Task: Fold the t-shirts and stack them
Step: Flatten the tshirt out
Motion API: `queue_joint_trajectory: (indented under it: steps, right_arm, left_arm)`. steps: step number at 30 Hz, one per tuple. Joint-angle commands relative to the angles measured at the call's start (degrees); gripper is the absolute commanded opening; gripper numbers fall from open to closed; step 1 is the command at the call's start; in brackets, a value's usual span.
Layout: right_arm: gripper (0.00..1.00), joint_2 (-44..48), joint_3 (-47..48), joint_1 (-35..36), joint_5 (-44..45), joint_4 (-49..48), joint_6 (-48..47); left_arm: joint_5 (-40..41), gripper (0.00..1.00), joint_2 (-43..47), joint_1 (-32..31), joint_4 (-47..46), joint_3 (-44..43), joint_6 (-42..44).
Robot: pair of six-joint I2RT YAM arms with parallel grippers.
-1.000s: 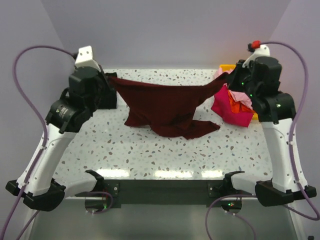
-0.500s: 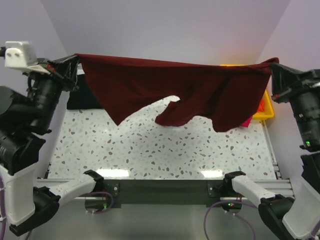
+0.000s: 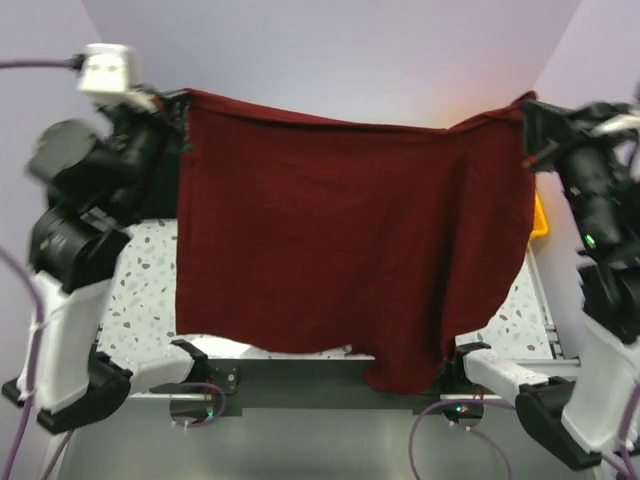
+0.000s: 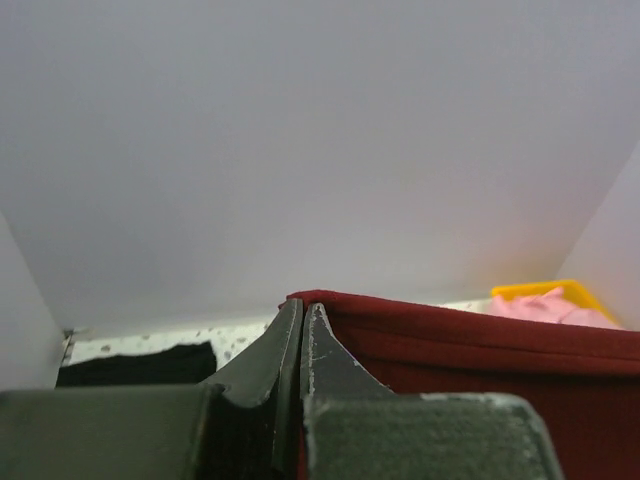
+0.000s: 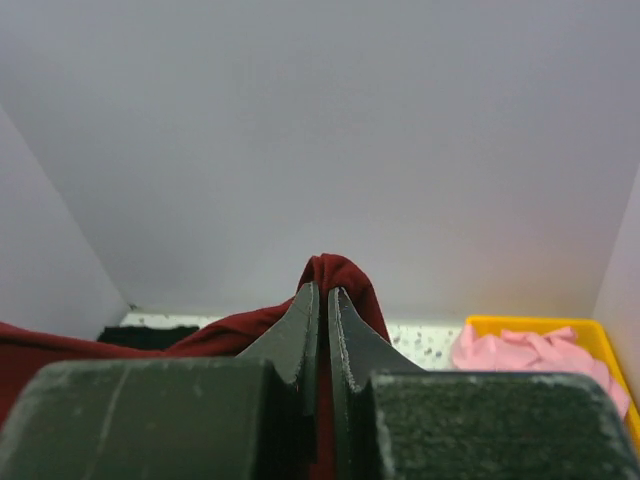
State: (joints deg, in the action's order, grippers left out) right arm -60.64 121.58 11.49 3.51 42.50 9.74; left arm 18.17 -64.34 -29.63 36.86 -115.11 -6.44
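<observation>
Cloth fills most of the overhead view. The dark maroon t-shirt [image 3: 340, 240] hangs in the air as a wide curtain between the two arms, above the speckled table [image 3: 140, 270]. Its top edge dips a little in the middle. Its bottom edge is uneven and drops lower toward the right arm's side.

The way it drapes suggests it is soft, limp and light, with no stiffness of its own. It probably takes whatever shape its held points give it and will collapse into wrinkles once it goes slack. The top corners look like the right places to hold it, since tension between them keeps the panel flat.

The left gripper [image 4: 303, 305] has its fingers pressed together on the upper left corner, with a thin fold of maroon caught at the tips. The right gripper [image 5: 322, 290] pinches the other corner, where a small hump of cloth bulges above its closed fingers. Both bites look shallow, so a hard tug could pull the cloth free.

A black t-shirt [image 4: 140, 362] lies on the table at the far left. At the far right, a light pink t-shirt [image 5: 520, 352] sits crumpled in the yellow bin [image 5: 600, 335].
</observation>
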Motion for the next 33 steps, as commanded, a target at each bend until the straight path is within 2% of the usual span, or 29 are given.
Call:
queue_joint_trajectory:
  steps: [1, 6, 9, 13, 23, 33]
  right_arm:
    - [0.0, -6.41, -6.25, -0.41, 2.91, -4.0, -1.3]
    - [0.0, -11.68, -13.91, -0.41, 2.47, -7.6, -0.77]
    - [0.0, -13.01, -15.32, -0.41, 2.29, -8.57, -0.77]
    - [0.0, -12.22, -14.71, -0.41, 2.47, -9.01, -1.3]
    - [0.0, -4.49, -10.06, -0.41, 2.91, -5.24, -3.32]
    - [0.0, -0.44, 3.74, -0.41, 5.28, 0.65, -4.99]
  left_arm:
    - [6.86, 0.0, -6.5, 0.62, -2.22, 3.75, 4.15]
    - [8.28, 0.0, -11.86, 1.67, -3.29, 4.46, 5.99]
    - [8.9, 0.0, -13.88, 4.3, -3.55, 4.02, 6.09]
    - [8.38, 0.0, -13.98, 4.84, -2.41, 2.35, 6.17]
    - [-3.58, 0.0, -1.5, 4.84, -5.22, 6.74, 8.72]
    - [-8.06, 0.0, 7.03, 4.84, -2.85, 1.12, 5.66]
